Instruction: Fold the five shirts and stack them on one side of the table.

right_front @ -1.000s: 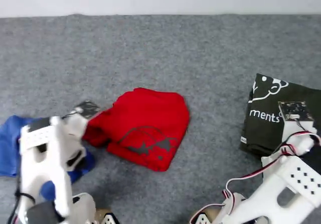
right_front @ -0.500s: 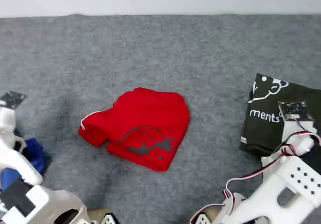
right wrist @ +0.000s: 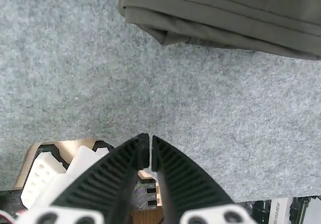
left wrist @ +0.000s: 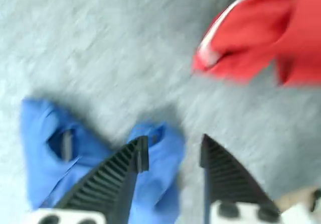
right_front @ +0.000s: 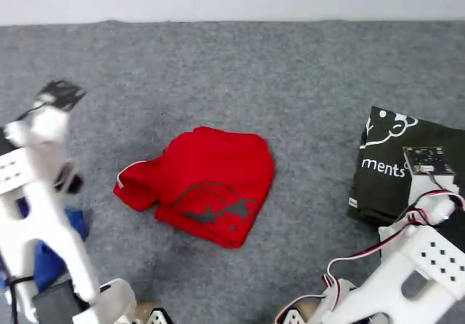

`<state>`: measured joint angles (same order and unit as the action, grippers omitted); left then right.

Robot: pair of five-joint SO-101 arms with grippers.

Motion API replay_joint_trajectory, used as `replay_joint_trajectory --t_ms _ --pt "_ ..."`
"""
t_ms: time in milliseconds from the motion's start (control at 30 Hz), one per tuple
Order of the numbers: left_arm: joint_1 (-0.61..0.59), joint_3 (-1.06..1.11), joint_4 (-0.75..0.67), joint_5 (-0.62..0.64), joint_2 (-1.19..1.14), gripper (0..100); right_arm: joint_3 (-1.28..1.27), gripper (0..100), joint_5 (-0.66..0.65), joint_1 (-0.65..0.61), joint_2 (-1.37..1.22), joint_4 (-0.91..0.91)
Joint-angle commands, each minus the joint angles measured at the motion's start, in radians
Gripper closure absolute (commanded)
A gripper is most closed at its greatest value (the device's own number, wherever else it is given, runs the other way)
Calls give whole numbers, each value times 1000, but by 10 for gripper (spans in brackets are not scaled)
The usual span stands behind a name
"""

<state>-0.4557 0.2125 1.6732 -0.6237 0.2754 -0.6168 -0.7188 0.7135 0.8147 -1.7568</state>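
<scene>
A folded red shirt (right_front: 205, 184) lies mid-table, its sleeve edge (left wrist: 235, 48) showing in the left wrist view. A crumpled blue shirt (right_front: 45, 248) lies at the table's left, partly behind the left arm (right_front: 40, 186). My left gripper (left wrist: 170, 156) hovers open just above the blue shirt (left wrist: 55, 158), holding nothing. A folded dark olive shirt (right_front: 403, 165) with white print rests at the right. The right arm (right_front: 418, 251) stands near the front right; its gripper (right wrist: 146, 148) is shut and empty over bare felt, the olive shirt's folded edge (right wrist: 215, 18) beyond it.
Grey felt (right_front: 240, 77) covers the table, with open room across the back and between the red and olive shirts. The arm bases (right_front: 298, 313) sit at the front edge. A pale wall runs behind.
The left arm swung away from the red shirt's sleeve, out to the far left, then rose over the blue shirt. The right arm and the red and olive shirts stayed put, but the blue shirt shifted left.
</scene>
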Motion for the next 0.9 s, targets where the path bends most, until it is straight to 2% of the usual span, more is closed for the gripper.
replay_joint_trajectory --t_ms 0,167,333,700,867 --pt "178 -45 -49 186 -2 780 9 983 -5 -10 19 -35" --pt "358 -51 -163 298 -132 779 8 983 -5 -10 21 -35" --pt "453 -53 -299 358 -238 779 3 983 -6 -10 21 -35" --pt "488 -53 -594 457 -443 779 3 983 -5 -10 15 -35" --pt "525 -53 -631 451 -555 784 -34 983 -9 -10 16 -35"
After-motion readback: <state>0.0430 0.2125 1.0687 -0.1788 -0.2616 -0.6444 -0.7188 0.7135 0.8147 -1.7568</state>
